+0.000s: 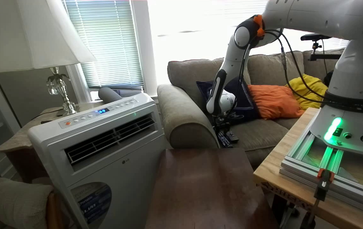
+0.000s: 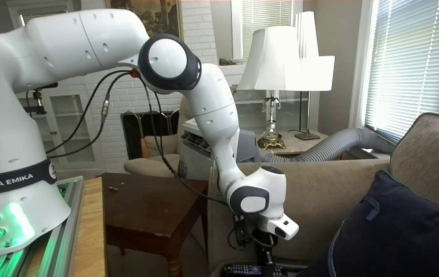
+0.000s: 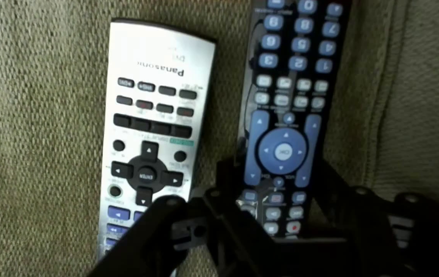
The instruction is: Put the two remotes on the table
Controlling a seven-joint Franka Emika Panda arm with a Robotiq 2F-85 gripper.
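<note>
In the wrist view a black remote point(image 3: 283, 154) with blue and white buttons lies between the fingers of my gripper point(image 3: 275, 177). Both fingers meet its sides with no gap showing, and its lower end is hidden. A silver-faced Panasonic remote point(image 3: 154, 115) lies beside it on the sofa fabric, partly covered by the left finger. In an exterior view my gripper point(image 1: 222, 125) is low at the sofa seat, with the black remote point(image 1: 224, 140) and the silver-faced remote point(image 1: 232, 136) under it. The dark brown table point(image 1: 200, 187) also shows in an exterior view point(image 2: 146, 196).
The sofa armrest point(image 1: 188, 117) stands close beside the gripper. A dark blue cushion point(image 2: 388, 231) and an orange cushion point(image 1: 273, 101) lie on the sofa. A white air conditioner point(image 1: 114, 159) stands next to the table. The robot's light-wood stand point(image 1: 270, 165) is beside the table.
</note>
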